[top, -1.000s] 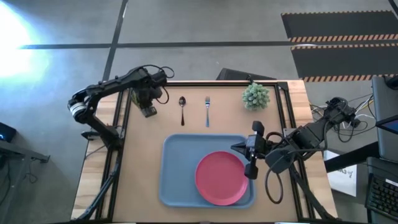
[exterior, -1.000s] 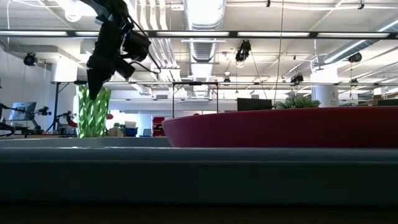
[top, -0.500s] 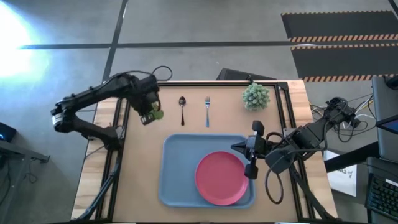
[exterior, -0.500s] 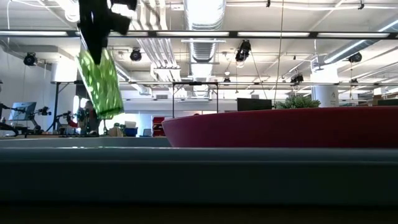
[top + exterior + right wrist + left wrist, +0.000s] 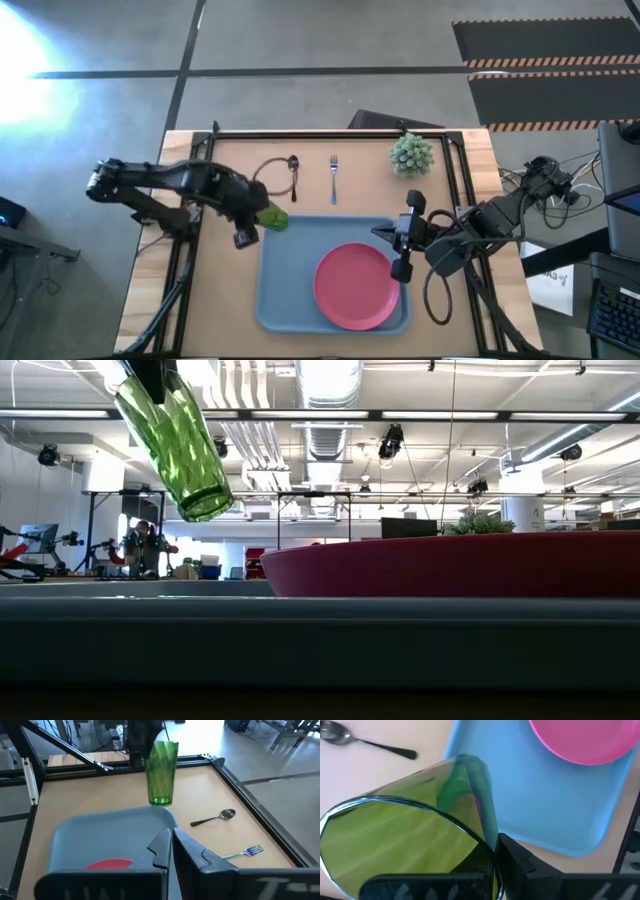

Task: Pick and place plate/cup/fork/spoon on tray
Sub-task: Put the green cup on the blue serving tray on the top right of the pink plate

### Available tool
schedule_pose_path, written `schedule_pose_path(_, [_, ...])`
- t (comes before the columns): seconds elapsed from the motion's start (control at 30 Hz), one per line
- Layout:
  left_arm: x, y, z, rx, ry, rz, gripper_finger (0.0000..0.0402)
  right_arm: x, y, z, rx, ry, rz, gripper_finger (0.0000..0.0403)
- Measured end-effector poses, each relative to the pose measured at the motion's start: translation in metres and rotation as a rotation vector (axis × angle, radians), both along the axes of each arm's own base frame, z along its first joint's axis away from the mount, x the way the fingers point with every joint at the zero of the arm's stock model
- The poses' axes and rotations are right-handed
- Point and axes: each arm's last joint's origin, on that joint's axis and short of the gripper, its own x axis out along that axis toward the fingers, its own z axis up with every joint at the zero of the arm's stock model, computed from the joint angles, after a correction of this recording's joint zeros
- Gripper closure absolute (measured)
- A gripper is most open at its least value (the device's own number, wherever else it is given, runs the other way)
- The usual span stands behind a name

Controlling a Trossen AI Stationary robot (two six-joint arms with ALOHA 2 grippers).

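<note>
My left gripper (image 5: 262, 214) is shut on the translucent green cup (image 5: 274, 217), held in the air over the far-left corner of the light-blue tray (image 5: 290, 270). The cup also shows in the low view (image 5: 176, 442) and the right wrist view (image 5: 162, 772). The pink-red plate (image 5: 355, 287) lies flat in the tray's right half. The spoon (image 5: 293, 175) and the fork (image 5: 333, 176) lie on the table beyond the tray. My right gripper (image 5: 401, 250) is shut and empty at the tray's right rim. My left gripper holds the cup by its open rim (image 5: 487, 837), coming from above. One finger (image 5: 520, 862) lies on the outside of the wall; the other is hidden behind the green wall. The cup hangs below the fingers, tilted, lifted clear of table and tray.
A spiky pale-green potted plant (image 5: 411, 153) stands at the table's far right. A black frame (image 5: 330, 133) runs along the table's edges. The tray's left half (image 5: 285, 290) is bare.
My left gripper has lifted the cup from the table's far left and carried it toward the near and right, to the tray's far-left corner. The cup, upright on the table before, now hangs tilted and clear.
</note>
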Motion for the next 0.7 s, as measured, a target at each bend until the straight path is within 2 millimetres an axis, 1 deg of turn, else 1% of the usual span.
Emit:
schedule_pose_path(0.1, [0.016, -0.007, -0.01, 0.004, 0.019, -0.029, 0.0401, 0.0, 0.0, 0.0, 0.0, -0.001, 0.0, 0.0394])
schedule_pose_path(0.27, [0.041, -0.014, -0.034, 0.001, 0.093, -0.093, 0.0401, 0.0, 0.0, 0.0, 0.001, -0.001, 0.0, 0.0394])
schedule_pose_path(0.47, [0.061, -0.018, -0.058, -0.003, 0.187, -0.138, 0.0401, 0.0, 0.0, 0.0, 0.0, 0.001, 0.0, 0.0394])
schedule_pose_path(0.57, [0.067, -0.019, -0.062, -0.001, 0.194, -0.145, 0.0401, 0.0, 0.0, 0.0, -0.002, 0.004, 0.001, 0.0394])
schedule_pose_path(0.7, [0.075, -0.02, -0.06, -0.011, 0.15, -0.154, 0.0401, 0.0, 0.0, -0.001, -0.005, 0.009, 0.0, 0.0394])
